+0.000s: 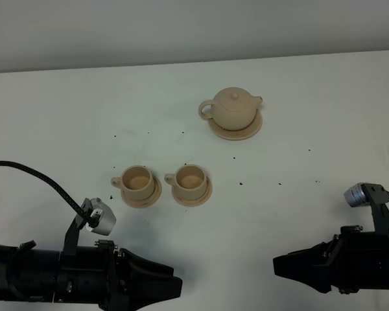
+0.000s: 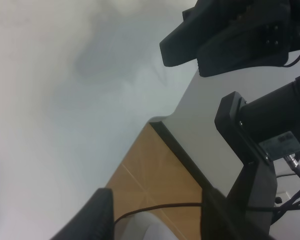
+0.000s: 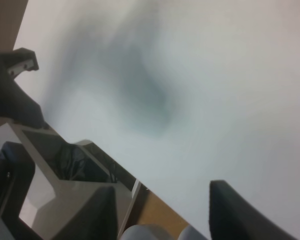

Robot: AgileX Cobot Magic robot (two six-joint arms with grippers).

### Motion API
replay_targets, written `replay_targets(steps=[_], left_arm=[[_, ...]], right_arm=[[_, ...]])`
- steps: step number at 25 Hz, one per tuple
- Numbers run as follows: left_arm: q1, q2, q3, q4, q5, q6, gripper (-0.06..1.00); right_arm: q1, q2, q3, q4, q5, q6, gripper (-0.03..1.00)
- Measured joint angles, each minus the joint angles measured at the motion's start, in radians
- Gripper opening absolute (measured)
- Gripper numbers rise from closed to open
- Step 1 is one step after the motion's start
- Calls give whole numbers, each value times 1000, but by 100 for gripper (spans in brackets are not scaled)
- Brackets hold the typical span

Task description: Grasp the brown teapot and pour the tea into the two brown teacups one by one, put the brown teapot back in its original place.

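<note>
1. The brown teapot (image 1: 232,109) stands on its saucer (image 1: 249,133), far back on the tabletop (image 1: 324,97), behind the two brown teacups (image 1: 137,181) (image 1: 190,179)
2. The right claw (image 3: 162,212) and the left claw (image 2: 157,217) are both apart and empty, well away from the teapot
3. Aim for the loop handle (image 1: 205,109), clamp firmly and lift level

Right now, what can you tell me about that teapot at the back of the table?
The teapot is squat, round and pale tan, looking like matte ceramic. Its knobbed lid is on; in the overhead view the loop handle points left, the short spout right. It stands upright on a matching round saucer on the white table. Nothing else touches it.
</note>
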Motion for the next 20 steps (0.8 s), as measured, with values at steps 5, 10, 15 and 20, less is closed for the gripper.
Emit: replay_targets(steps=[5, 10, 15, 20], left_arm=[[0, 0, 0, 0, 0, 0, 45], [0, 0, 0, 0, 0, 0, 45], [0, 0, 0, 0, 0, -1, 45], [0, 0, 0, -15, 0, -3, 45]], right_arm=[[0, 0, 0, 0, 0, -7, 45], [0, 0, 0, 0, 0, -8, 45], [0, 0, 0, 0, 0, -8, 45], [0, 0, 0, 0, 0, -8, 44]])
